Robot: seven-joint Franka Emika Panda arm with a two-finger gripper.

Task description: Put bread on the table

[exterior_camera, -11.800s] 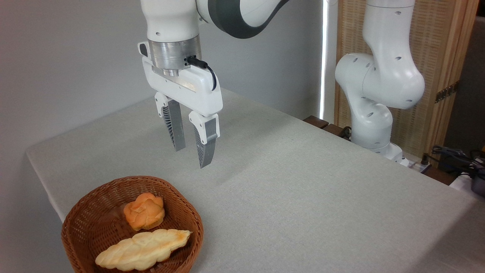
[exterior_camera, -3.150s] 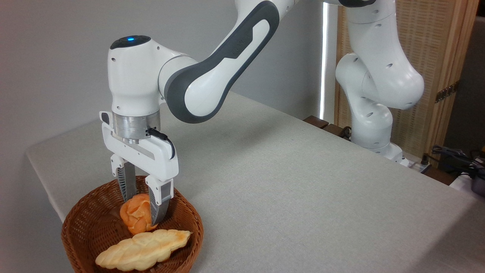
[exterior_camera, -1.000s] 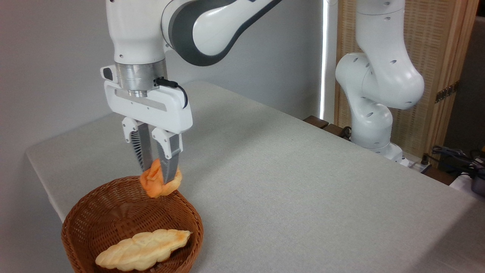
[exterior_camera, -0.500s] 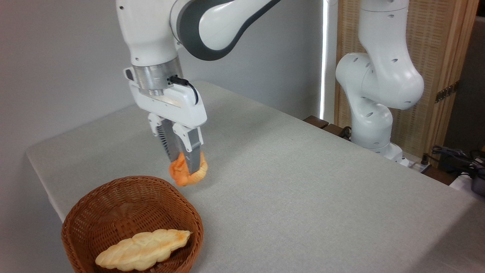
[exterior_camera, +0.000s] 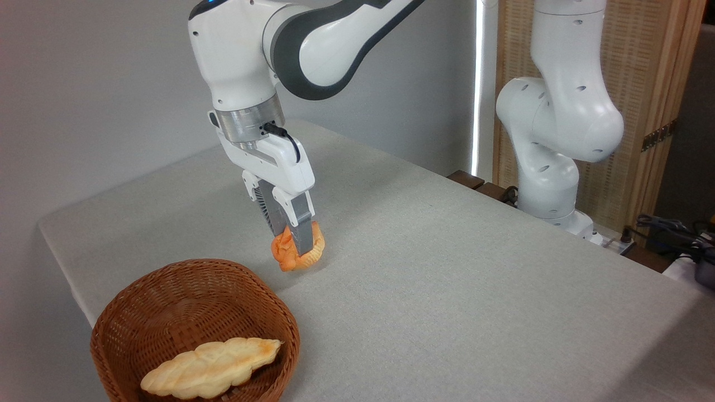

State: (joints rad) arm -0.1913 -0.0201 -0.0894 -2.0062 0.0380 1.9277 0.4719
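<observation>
The gripper [exterior_camera: 294, 245] is clenching the bread [exterior_camera: 298, 254], which is hanging low above the table [exterior_camera: 447, 268], just past the basket [exterior_camera: 190, 296].

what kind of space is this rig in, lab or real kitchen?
Most likely a lab or demo room, not a kitchen. The arm base stands beside a plain cloth-covered table, loose cables lie at the right edge, and a folding screen and bare wall stand behind.
</observation>
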